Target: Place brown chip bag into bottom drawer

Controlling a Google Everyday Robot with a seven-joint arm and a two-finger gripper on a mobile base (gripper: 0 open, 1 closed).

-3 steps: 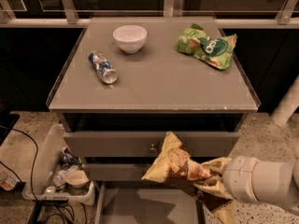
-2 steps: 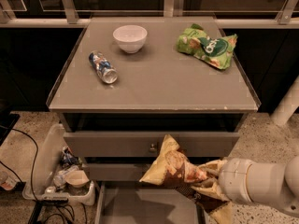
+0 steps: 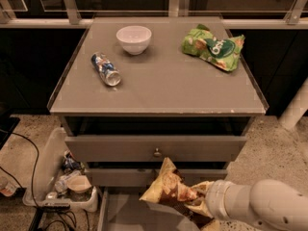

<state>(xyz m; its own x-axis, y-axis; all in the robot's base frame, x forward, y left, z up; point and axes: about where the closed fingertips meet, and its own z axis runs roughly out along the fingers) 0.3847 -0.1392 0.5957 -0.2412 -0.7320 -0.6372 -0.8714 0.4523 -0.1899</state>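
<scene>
Brown foil with pale ends: the brown chip bag (image 3: 168, 191) hangs below the front edge of the worktop (image 3: 159, 93), toward its front right corner, over the open bottom drawer (image 3: 125, 215). The gripper (image 3: 201, 205) reaches in from the right. As far as we can make out behind the crumpled foil, it is clamped on the bag's right end. We judge the bag light, soft and puffy, with a slippery skin and brittle chips inside. A pinch on the flat sealed end suits it better than a squeeze on the belly. On the worktop, a green chip bag (image 3: 214, 46) lies near the back right corner, a white bowl (image 3: 134, 38) near the back edge, and a can (image 3: 106, 69) toward the left edge.
</scene>
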